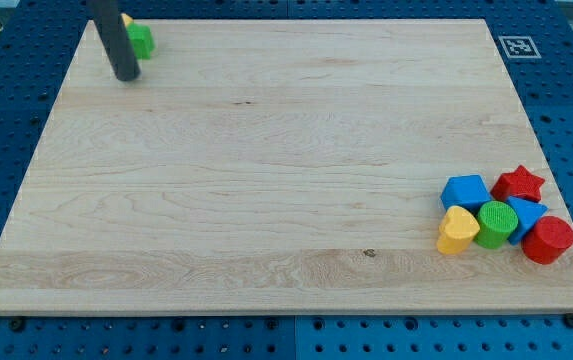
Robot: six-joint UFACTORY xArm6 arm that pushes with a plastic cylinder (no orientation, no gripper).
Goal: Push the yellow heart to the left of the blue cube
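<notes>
Now yellow heart (456, 231) touches blue cube (465, 190); my tip (126, 76) far off.

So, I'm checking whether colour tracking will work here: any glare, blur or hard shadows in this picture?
Camera view: even, soft light, no glare on the wooden board; the yellow heart and blue cube are sharp with only faint shadows; my tip is slightly blurred by motion, its rod partly covering the green block at the view's top left.
</notes>
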